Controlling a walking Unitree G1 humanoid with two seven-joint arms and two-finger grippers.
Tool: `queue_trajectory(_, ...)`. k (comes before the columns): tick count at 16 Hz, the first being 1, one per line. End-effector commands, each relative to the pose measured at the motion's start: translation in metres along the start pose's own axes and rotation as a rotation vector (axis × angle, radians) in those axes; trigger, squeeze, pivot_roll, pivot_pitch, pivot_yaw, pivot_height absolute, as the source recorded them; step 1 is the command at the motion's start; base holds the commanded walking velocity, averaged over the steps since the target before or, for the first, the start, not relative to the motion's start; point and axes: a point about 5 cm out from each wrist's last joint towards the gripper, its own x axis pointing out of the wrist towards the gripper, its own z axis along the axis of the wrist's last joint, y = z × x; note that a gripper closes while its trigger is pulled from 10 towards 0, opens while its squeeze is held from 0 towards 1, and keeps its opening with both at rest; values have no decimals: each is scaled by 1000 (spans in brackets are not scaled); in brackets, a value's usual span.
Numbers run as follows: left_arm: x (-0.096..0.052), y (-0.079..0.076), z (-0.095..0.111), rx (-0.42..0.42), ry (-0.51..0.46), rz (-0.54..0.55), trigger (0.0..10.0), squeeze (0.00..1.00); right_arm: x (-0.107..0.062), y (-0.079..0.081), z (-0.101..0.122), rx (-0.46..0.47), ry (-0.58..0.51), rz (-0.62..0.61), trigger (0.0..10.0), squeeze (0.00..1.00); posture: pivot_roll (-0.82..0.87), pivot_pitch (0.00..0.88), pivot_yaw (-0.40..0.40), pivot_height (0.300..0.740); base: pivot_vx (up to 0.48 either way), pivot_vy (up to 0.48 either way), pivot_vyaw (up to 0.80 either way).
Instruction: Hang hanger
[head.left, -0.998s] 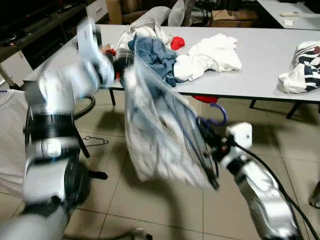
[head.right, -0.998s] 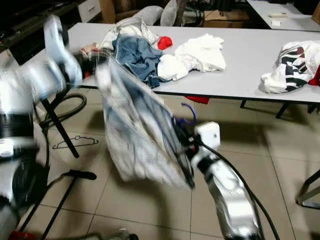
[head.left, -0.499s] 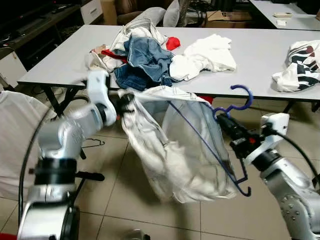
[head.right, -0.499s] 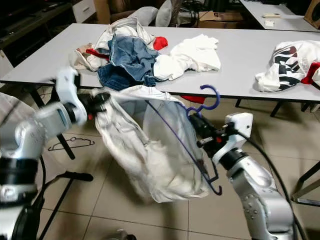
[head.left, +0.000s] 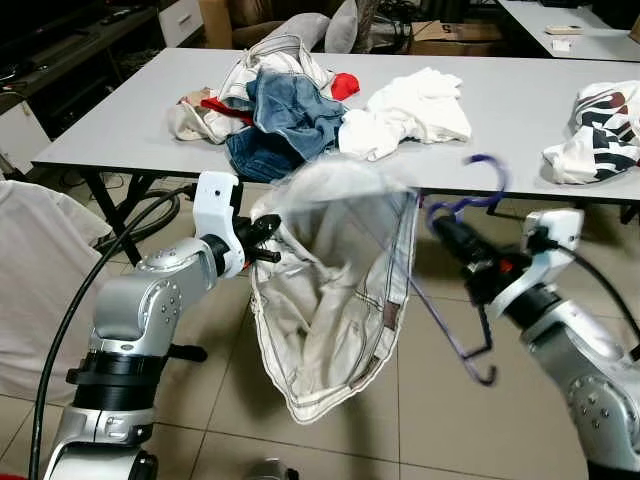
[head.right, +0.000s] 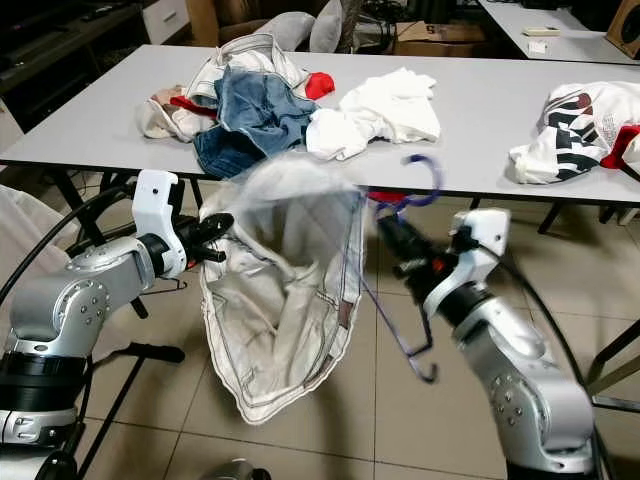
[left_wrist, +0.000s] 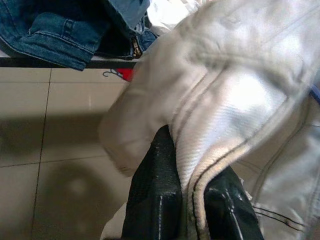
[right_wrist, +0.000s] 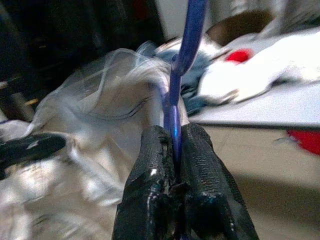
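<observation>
A blue wire hanger (head.left: 452, 300) carries a whitish garment (head.left: 330, 300) that hangs open in front of me, above the tiled floor. My right gripper (head.left: 448, 235) is shut on the hanger just under its hook (head.left: 478, 190); in the right wrist view the black fingers (right_wrist: 155, 170) pinch the blue wire (right_wrist: 182, 55). My left gripper (head.left: 268, 240) is shut on the garment's upper edge at the left, and the left wrist view has cloth (left_wrist: 235, 100) clamped between its fingers (left_wrist: 155, 195). The hanger's lower end (head.left: 485, 375) sticks out of the cloth on the right.
A grey table (head.left: 520, 120) stands just behind, with a heap of jeans and clothes (head.left: 280, 100), a white shirt (head.left: 420, 105) and a patterned garment (head.left: 600, 130). A black stand (head.left: 170, 350) and a white cloth (head.left: 30, 280) are at my left. A spare hanger (head.right: 170, 285) lies on the floor.
The garment has swung down and now hangs lower and narrower. My left gripper has moved down and right, the right gripper has shifted up and right, and the hanger has tilted.
</observation>
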Motion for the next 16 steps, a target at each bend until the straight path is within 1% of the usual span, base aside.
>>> queue_trajectory(1,-2,-2,17,20,-60,5,0,0,0,-3,14,-71,-48,-32,10000,0,23,0,25,740,0,0,0)
queue_trajectory(2,-1,-7,28,38,-97,-6,0,0,3,0,4,-94,23,-30,10000,0,24,0,23,740,0,0,0)
queue_trajectory(3,4,-19,52,52,-164,-40,0,0,10,1,-22,-76,144,-75,10000,0,35,0,20,740,0,0,0)
queue_trajectory(4,6,-25,61,52,-182,-60,0,0,13,1,-33,-61,177,-96,10000,0,41,0,17,740,0,0,0)
queue_trajectory(5,8,-30,65,49,-186,-81,0,0,17,4,-38,-28,182,-91,10000,0,46,0,15,740,0,0,0)
queue_trajectory(6,13,-40,71,23,-186,-116,0,0,26,6,-49,23,171,-110,10000,0,53,0,18,740,0,0,0)
queue_trajectory(7,15,-43,73,10,-185,-128,0,0,29,7,-52,36,168,-121,10000,0,53,0,18,740,0,0,0)
queue_trajectory(8,18,-49,77,-6,-187,-140,0,0,35,9,-55,84,142,-138,10000,0,67,0,21,740,0,0,0)
queue_trajectory(9,18,-50,80,31,-179,-139,0,0,41,15,-49,206,61,-132,10000,0,79,0,25,740,0,0,0)
queue_trajectory(10,18,-50,79,36,-171,-142,0,0,43,17,-45,253,18,-121,10000,0,78,0,31,740,0,0,0)
queue_trajectory(11,17,-49,75,49,-150,-150,0,0,46,18,-36,290,-59,-96,10000,0,78,0,31,740,0,0,0)
queue_trajectory(12,15,-49,71,50,-131,-160,0,0,48,17,-32,296,-112,-88,10000,0,76,0,39,740,0,0,0)
queue_trajectory(13,13,-51,67,52,-101,-198,0,0,49,17,-30,274,-148,-78,10000,0,76,0,40,740,0,0,0)
queue_trajectory(14,9,-53,62,66,-57,-244,549,0,50,18,-28,239,-167,-55,10000,0,75,0,40,740,0,0,0)
queue_trajectory(15,7,-54,59,84,-33,-267,549,0,50,19,-27,221,-174,-39,10000,0,75,0,39,740,0,0,0)
queue_trajectory(16,3,-53,53,107,9,-305,1137,0,50,23,-24,193,-195,2,10000,0,74,0,33,740,0,0,0)
